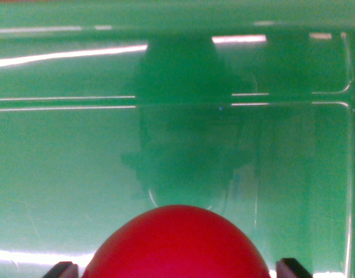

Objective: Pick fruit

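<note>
Fruit (177,243) fills the bottom centre of the wrist view: a round, plain red body w/ a smooth, slightly matte skin, no stem or blemish in sight, its lower part cut off by the frame edge. It looks like an apple or a tomato (cannot tell which, and it could as well be a plastic model).

Handling, as a judgement: prob. light to moderate in weight, firm enough to take a squeeze if it is an apple or a toy, softer and bruisable if a tomato. The smooth curved skin will tend to slip out of flat pads, so the hold belongs across the widest part, at the equator, w/ pressure kept modest.

Two dark fingertips show at the bottom corners, one at the wrist view's left (60,270) and one at the wrist view's right (294,269), so the tool (177,269) straddles the fruit w/ its jaws set wide, about at the widest span. Whether the pads actually touch the skin cannot be told; the contact area is out of frame.

Behind it lies a glossy green surface (55,174) w/ bright light streaks and raised ridges, maybe a tray or bin. A dark shadow (186,145) of the arm falls across its middle.
</note>
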